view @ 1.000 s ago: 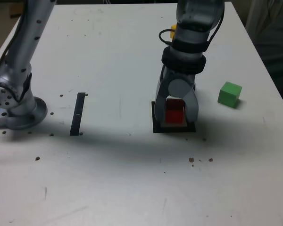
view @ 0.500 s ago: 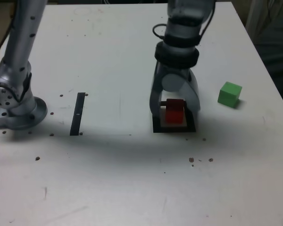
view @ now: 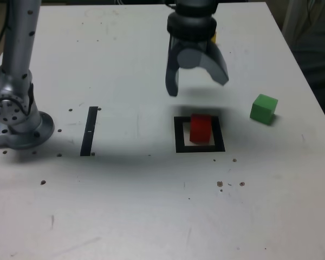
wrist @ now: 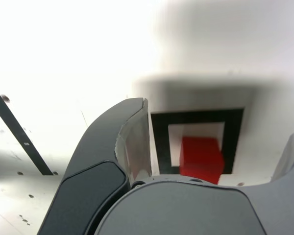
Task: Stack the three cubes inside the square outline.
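The red cube (view: 200,128) sits alone inside the square outline (view: 178,135) at centre frame in the exterior view, as the base of the stack. The gripper (view: 197,81) hangs above it toward the upper middle, jaws spread wide and holding nothing. The green cube (view: 263,108) waits at the right, and a sliver of yellow cube (view: 213,37) peeks from behind the arm

The red cube (view: 200,129) sits on the square outline (view: 179,135), a thick black border around a pale off-white centre. The green cube (view: 263,108) is bright, plain green. The tool (view: 197,81) is grey with darker grey panels. The bench (view: 124,206) is white, speckled with small dark spots, and bears a narrow black strip (view: 89,130).
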{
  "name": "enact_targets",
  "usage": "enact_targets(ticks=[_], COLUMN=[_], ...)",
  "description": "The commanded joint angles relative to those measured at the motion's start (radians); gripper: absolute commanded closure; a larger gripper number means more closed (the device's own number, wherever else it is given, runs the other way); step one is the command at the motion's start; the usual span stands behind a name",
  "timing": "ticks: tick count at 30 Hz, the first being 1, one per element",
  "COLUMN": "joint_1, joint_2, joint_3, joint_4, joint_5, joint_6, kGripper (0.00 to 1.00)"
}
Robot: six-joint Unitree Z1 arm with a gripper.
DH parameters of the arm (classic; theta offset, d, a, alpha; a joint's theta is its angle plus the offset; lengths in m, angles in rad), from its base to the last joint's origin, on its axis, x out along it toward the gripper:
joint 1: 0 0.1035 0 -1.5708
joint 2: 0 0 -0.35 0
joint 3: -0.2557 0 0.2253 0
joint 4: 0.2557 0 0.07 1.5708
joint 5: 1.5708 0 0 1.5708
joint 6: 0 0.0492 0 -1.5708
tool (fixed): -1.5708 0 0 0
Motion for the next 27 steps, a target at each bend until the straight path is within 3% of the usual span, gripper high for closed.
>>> enact_targets(ticks=[1, 14, 27], joint_1=[0.03, 0.281, 0.405], joint_2=[0.002, 0.092, 0.235], joint_3=[-0.019, -0.228, -0.447], joint_4=[0.01, 0.094, 0.148], joint_5=[0.006, 0.026, 0.039], joint_6=[0.017, 0.135, 0.142], kGripper=[0.0, 0.0, 0.0])
